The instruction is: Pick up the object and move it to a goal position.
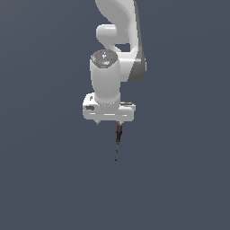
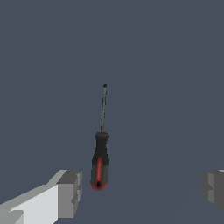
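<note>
Screwdriver point(image 1: 118, 134) first: lying flat on the counter point(image 1: 45, 179), off-centre beneath the tool point(image 1: 108, 122), nothing else beside it.

Counter point(image 2: 175, 65): plain dark grey-blue, filling both views edge to edge.

Arm point(image 1: 108, 76): white, with dark grey at one joint, entering from the top of the exterior view and pointing straight down, wrist and flat white hand block off-centre over the screwdriver.

Tool point(image 2: 142, 192): spread wide, gripping nothing. In the wrist view, two grey fingers point(image 2: 70, 192) standing far apart at opposite sides, bare counter showing between them. In the exterior view, only short tips visible under the hand block, low over the counter; impossible to tell whether touching it.

Screwdriver point(image 2: 100, 153) again, smallest of all: red-and-black handle, thin dark shaft. In the wrist view, handle end between the two fingers, much closer to one of them yet clear of it, shaft running away from the tool. In the exterior view, handle just under the hand block toward the exterior view's right, shaft pointing toward the bottom of the frame.
</note>
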Robot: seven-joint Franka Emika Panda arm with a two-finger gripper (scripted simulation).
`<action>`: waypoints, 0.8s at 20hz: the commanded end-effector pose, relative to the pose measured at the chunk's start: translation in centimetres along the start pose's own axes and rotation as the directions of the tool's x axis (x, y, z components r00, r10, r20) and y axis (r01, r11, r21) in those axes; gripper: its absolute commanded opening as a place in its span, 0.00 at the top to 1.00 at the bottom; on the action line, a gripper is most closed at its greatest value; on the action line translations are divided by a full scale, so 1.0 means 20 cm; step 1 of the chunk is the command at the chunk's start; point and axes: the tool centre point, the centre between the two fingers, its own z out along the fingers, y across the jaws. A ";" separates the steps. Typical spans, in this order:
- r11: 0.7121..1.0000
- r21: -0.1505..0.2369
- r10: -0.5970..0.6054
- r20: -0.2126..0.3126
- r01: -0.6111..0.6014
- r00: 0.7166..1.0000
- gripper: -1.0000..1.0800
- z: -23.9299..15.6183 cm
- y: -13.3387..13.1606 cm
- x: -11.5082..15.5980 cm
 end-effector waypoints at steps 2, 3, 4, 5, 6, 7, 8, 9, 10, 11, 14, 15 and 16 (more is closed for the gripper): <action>1.000 0.000 -0.001 0.000 0.001 1.000 0.04 0.00 0.00 0.00; 1.000 -0.001 -0.004 -0.001 0.004 1.000 0.04 0.00 0.00 0.00; 1.000 -0.003 -0.010 -0.003 0.010 1.000 0.04 0.00 0.00 0.00; 1.000 -0.005 -0.017 -0.005 0.017 1.000 0.04 0.00 0.00 0.01; 1.000 -0.009 -0.027 -0.007 0.027 1.000 0.04 -0.01 0.00 0.01; 0.999 -0.012 -0.038 -0.011 0.038 0.999 0.04 -0.01 0.00 0.01; 0.999 -0.015 -0.049 -0.013 0.049 0.999 0.04 -0.01 -0.01 0.02; 0.998 -0.018 -0.057 -0.016 0.057 0.998 0.04 -0.02 -0.01 0.02; 0.998 -0.020 -0.063 -0.017 0.063 0.998 0.04 -0.02 -0.01 0.02; 0.998 -0.021 -0.067 -0.018 0.066 0.998 0.04 -0.02 -0.01 0.02; 0.998 -0.021 -0.066 -0.018 0.065 0.998 0.04 -0.02 0.00 0.02; 0.998 -0.020 -0.064 -0.017 0.063 0.998 0.04 -0.02 -0.01 0.02; 0.998 -0.020 -0.062 -0.017 0.062 0.998 0.04 -0.01 -0.01 0.02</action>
